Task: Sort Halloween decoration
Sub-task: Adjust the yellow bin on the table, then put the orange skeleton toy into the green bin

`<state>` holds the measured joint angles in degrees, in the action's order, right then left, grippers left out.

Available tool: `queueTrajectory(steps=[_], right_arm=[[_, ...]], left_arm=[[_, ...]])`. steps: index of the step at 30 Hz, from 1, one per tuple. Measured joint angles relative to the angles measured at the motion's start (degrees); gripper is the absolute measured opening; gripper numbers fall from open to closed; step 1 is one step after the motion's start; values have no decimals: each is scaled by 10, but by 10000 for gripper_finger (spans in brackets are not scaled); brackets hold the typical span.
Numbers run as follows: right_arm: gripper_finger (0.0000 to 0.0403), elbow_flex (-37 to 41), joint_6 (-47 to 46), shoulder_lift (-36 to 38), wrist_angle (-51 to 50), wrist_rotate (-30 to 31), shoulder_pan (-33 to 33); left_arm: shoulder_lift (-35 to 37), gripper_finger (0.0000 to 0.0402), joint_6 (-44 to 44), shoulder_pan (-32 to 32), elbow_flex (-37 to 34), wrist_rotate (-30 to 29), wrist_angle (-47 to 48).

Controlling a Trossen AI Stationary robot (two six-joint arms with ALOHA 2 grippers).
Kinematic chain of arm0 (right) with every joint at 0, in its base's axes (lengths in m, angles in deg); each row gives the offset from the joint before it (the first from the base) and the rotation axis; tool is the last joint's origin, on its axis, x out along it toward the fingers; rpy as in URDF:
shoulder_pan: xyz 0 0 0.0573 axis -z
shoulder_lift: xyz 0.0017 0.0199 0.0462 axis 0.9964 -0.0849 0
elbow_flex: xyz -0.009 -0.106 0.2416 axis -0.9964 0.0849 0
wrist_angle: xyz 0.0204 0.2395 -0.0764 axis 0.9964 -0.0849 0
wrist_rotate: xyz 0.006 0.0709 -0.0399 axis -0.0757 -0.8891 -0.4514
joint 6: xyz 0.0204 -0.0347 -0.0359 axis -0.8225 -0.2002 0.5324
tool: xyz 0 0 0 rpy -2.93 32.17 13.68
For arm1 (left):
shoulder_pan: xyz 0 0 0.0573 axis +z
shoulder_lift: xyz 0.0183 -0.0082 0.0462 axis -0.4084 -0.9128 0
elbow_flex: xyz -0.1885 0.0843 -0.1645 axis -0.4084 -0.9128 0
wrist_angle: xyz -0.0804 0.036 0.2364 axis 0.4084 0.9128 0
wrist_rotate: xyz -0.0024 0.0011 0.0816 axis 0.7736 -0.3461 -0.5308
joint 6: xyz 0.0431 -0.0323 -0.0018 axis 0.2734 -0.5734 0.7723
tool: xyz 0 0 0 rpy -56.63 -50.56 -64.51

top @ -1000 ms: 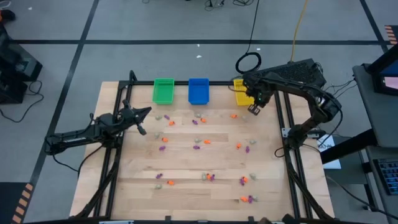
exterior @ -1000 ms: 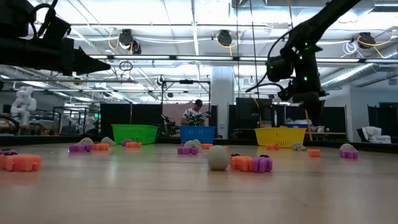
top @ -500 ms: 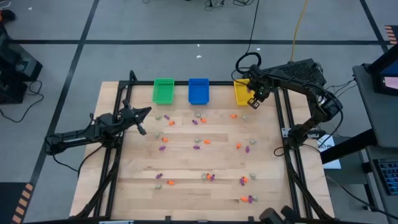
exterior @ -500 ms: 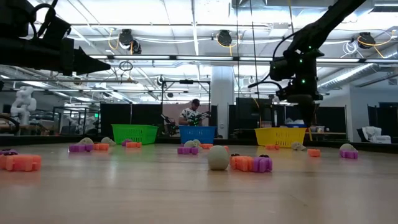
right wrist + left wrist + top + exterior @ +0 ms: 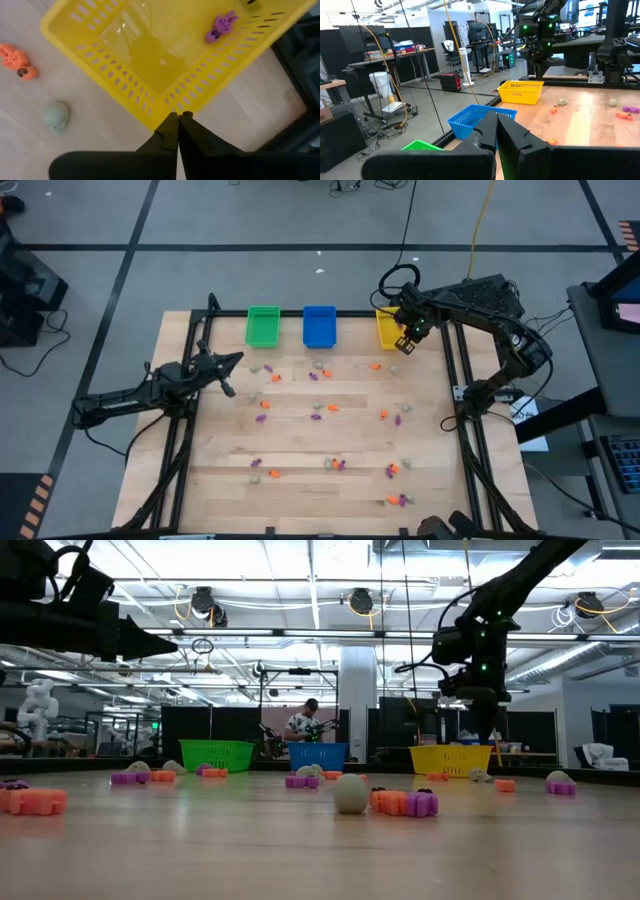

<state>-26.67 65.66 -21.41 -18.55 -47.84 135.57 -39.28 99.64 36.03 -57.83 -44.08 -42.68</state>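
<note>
Above the yellow bin's (image 5: 125, 95) rim, right tool (image 5: 176, 131) pinched together, empty.

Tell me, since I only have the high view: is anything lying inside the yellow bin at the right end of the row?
Observer: Yes. The right wrist view shows one purple trinket lying on the floor of the yellow bin.
Operator: Is anything being carried above it?
Observer: No. The right gripper has its fingers pressed together with nothing between them.
Operator: Is it down inside the bin?
Observer: No. The low view shows it hanging above the bin's rim.
</note>
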Motion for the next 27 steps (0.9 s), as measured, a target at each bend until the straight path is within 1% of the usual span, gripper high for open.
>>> queueTrajectory(steps=[4,9,11,13,16,19,27], right_arm=[[0,0,-14,8,-28,54,0],[0,0,-20,-6,-28,63,20],[0,0,-21,-13,-23,60,26],[0,0,-16,-20,-17,35,31],[0,0,-13,-22,3,29,32],[0,0,-12,-22,15,-9,32],[0,0,5,-20,21,-13,31]], left_arm=[[0,12,0,0,0,0,0],[0,12,-3,0,0,0,0],[0,12,-3,0,0,0,0],[0,12,-3,0,0,0,0],[0,12,-3,0,0,0,0],[0,12,-3,0,0,0,-1],[0,12,-3,0,0,0,0]])
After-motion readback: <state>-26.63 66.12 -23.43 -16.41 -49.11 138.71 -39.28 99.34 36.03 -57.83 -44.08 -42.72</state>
